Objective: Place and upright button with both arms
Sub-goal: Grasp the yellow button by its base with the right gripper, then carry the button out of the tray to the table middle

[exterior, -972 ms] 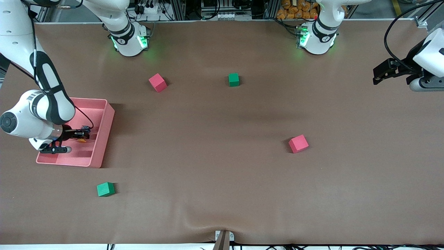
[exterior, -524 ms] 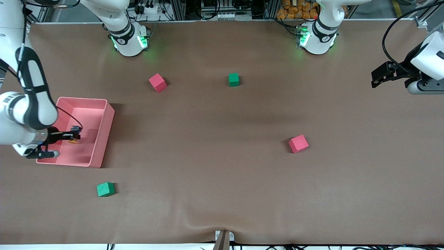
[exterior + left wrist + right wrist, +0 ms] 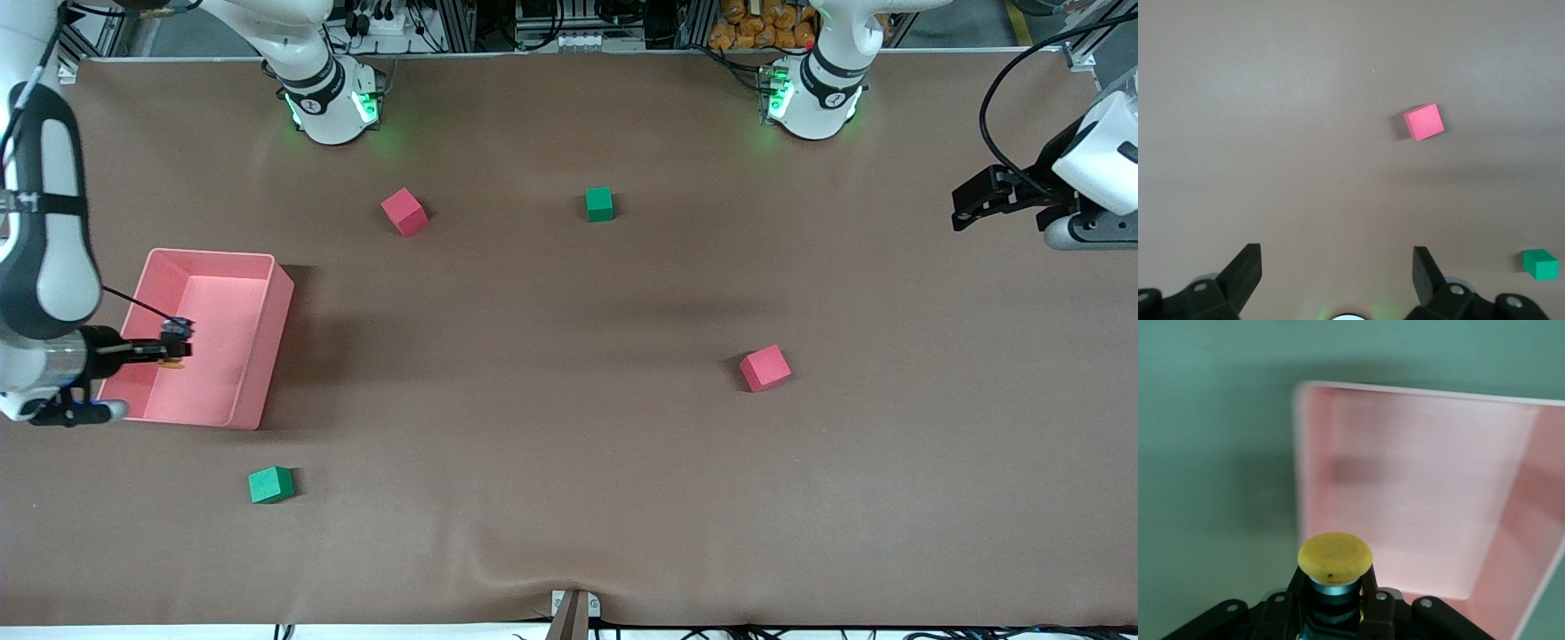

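Front view: the right gripper (image 3: 175, 348) hangs over the smooth pink plastic bin (image 3: 267, 356), its fingers clamped on the button (image 3: 171, 363). The left gripper (image 3: 965, 206) waits above the brown cloth table (image 3: 569, 498) at the left arm's end, well apart from the bin. No writing can be read.

Left wrist view: black wedge-shaped fingers (image 3: 1245, 273) stand wide apart over matte cloth, with a pink cube (image 3: 1424, 122) and a green cube (image 3: 1540, 263) below.

Right wrist view: the button's round yellow-orange cap (image 3: 1335, 557) sits above a short dark body, pinched between the fingers (image 3: 1369, 587), above the bin's rounded rim (image 3: 1299, 473).
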Tool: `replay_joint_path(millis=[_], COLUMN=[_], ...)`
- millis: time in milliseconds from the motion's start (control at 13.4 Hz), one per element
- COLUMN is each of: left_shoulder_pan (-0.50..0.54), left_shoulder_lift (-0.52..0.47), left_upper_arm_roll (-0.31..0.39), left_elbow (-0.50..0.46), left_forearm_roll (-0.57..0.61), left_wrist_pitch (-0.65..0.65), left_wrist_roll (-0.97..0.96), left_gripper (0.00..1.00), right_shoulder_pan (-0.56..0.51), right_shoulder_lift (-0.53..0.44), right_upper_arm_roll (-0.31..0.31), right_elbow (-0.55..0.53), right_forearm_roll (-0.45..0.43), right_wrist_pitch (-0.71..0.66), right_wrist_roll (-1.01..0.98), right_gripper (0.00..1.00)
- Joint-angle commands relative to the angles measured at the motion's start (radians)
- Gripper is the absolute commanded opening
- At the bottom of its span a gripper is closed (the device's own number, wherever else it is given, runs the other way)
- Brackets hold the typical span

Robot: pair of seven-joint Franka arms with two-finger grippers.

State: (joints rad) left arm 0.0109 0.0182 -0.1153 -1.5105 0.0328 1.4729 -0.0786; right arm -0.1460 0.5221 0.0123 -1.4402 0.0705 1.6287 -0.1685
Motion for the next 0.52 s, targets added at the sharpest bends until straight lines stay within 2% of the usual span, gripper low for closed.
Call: replay_joint_path(millis=[0, 150, 449], left_shoulder_pan=[0.003, -0.003, 0.001], left_shoulder_lift=[0.005, 0.005, 0.003], left_upper_arm_roll=[-0.003, -0.004, -0.004], left_elbow=[0.010, 0.010, 0.010], left_forearm_roll=[0.015, 0.015, 0.015], left_wrist_pitch=[0.004, 0.004, 0.003], left_wrist_roll=[0.014, 0.014, 0.017], left_gripper=[1.00, 1.00, 1.00], right_shoulder_pan=[0.153, 0.262, 0.494], right_shoulder_lift=[0.009, 0.036, 0.102], right_upper_arm_roll=[-0.005, -0.005, -0.005], right_elbow=[0.050, 0.090, 0.133], right_forearm_roll=[0.053, 0.112, 0.138], right_wrist_pitch=[-0.026, 0.008, 0.147], right_wrist_roll=[0.165, 0.349, 0.562], right_gripper=[0.00, 0.00, 0.00])
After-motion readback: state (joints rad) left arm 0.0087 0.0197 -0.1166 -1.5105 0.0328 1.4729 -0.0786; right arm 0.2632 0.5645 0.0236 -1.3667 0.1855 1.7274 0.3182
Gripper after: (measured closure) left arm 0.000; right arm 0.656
